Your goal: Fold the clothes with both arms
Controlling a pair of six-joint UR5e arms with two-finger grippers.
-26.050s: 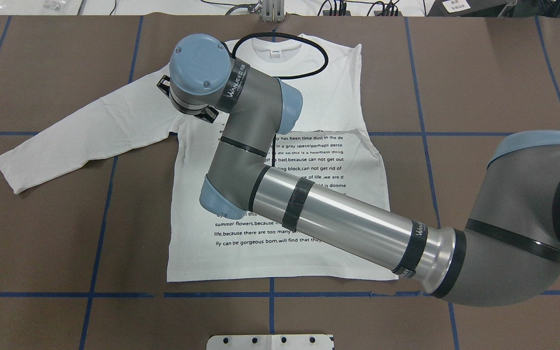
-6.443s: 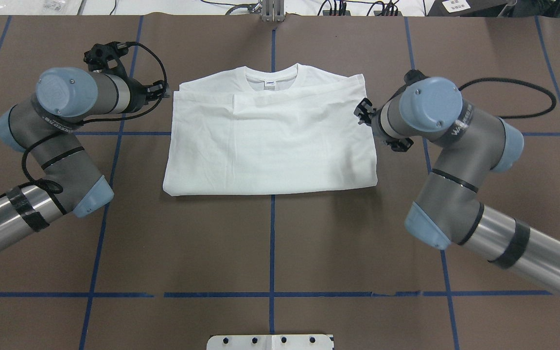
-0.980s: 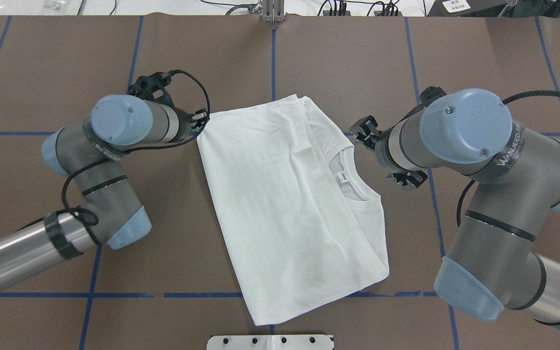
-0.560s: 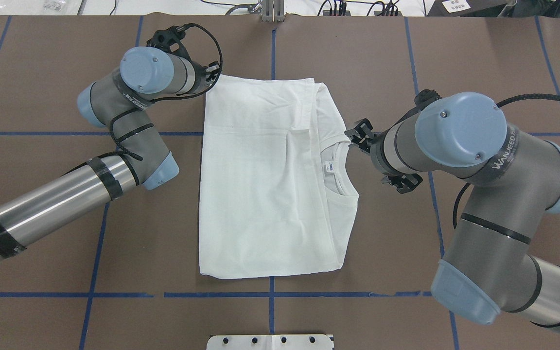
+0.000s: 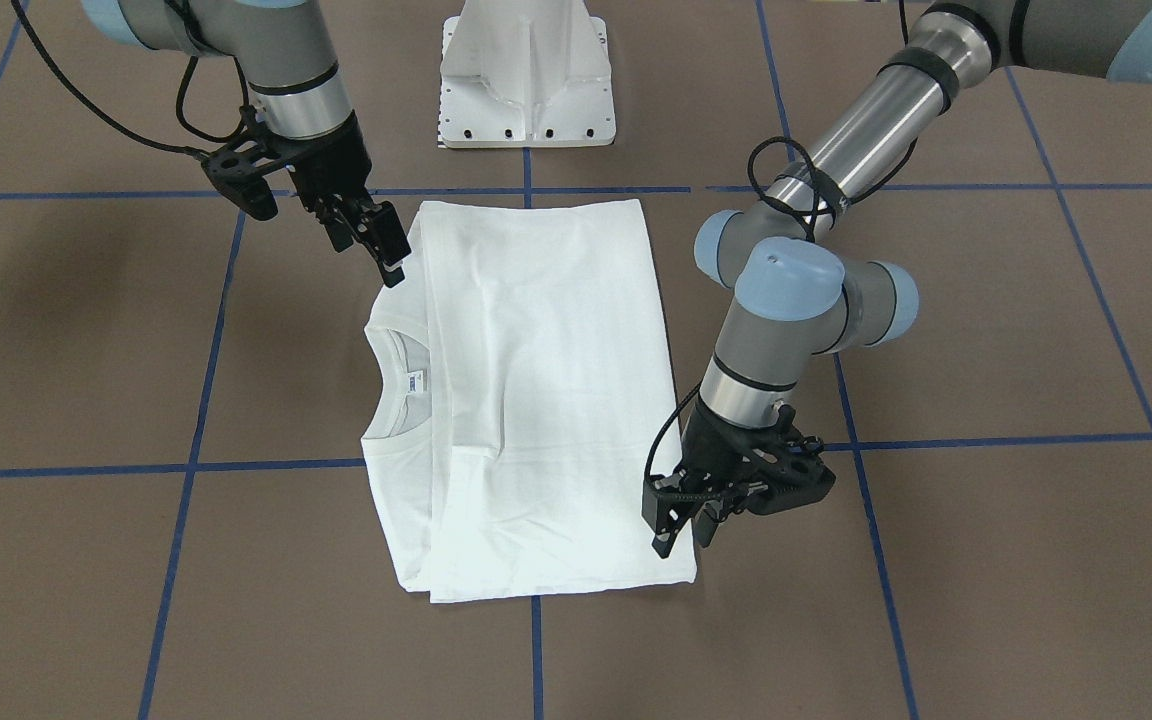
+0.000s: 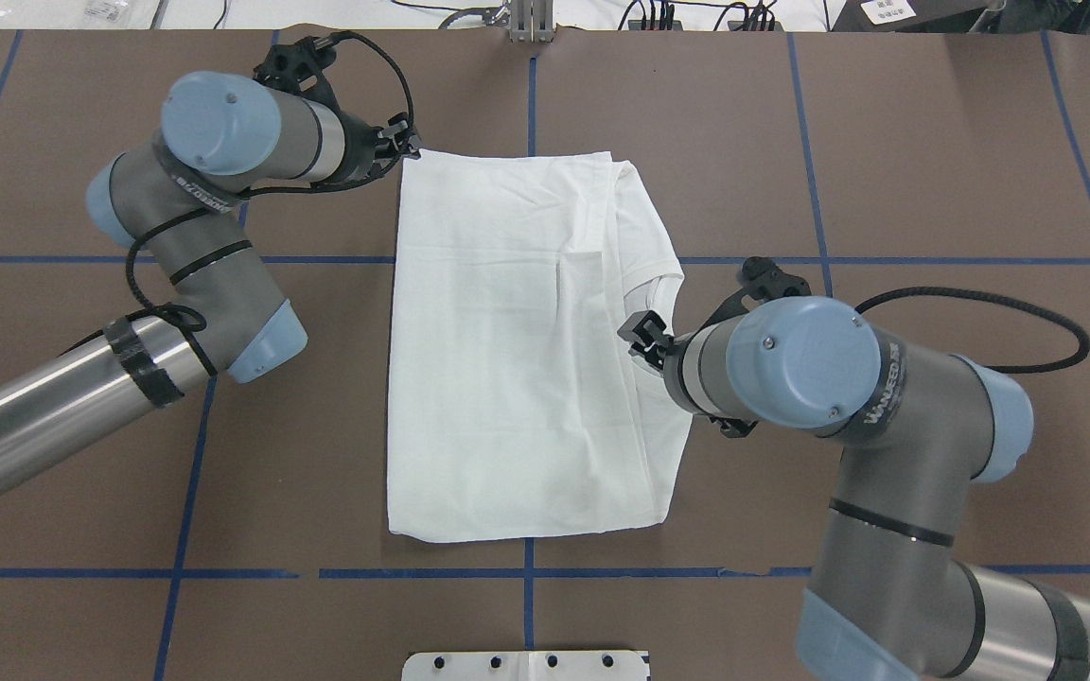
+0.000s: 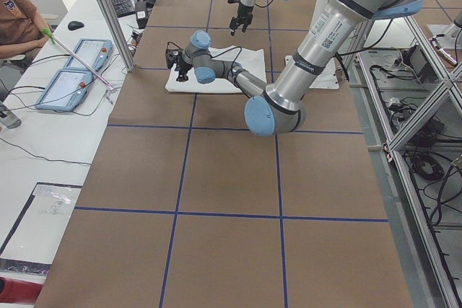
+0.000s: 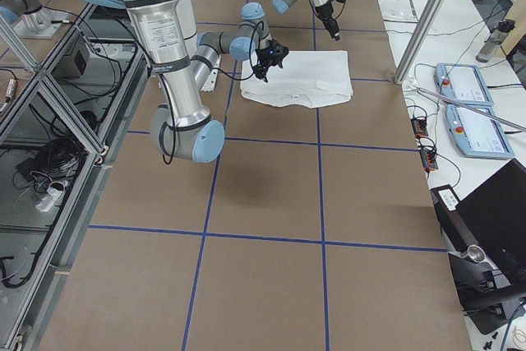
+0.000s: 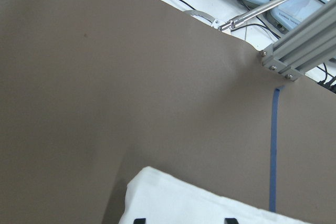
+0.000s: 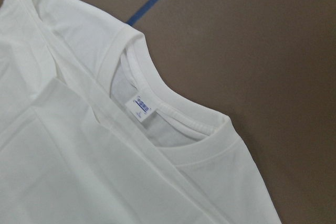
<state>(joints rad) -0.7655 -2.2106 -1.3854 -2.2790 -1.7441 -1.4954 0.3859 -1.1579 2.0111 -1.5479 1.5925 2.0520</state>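
Front view: left claw (image 5: 679, 540), jaws apart, has the far corner of the shirt (image 5: 546, 400) just beneath it; right claw (image 5: 373, 265), which looks open, hangs by the opposite long edge.
Overhead view: shirt lies flat between both claws.
Left wrist view: corner sits ahead of the fingertips (image 9: 139, 220); best pinch every layer.
Right wrist view: collar (image 10: 202, 150) lies below the claw, ungripped; lower before closing.

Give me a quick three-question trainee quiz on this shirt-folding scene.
1. True or false: the shirt lies with its sleeves spread out.
2. The collar is on the robot's: A left, B right, C near side.
3. Fill in: the left hand is at a shirt ___.
Key: 1 false; 2 B; 3 corner.
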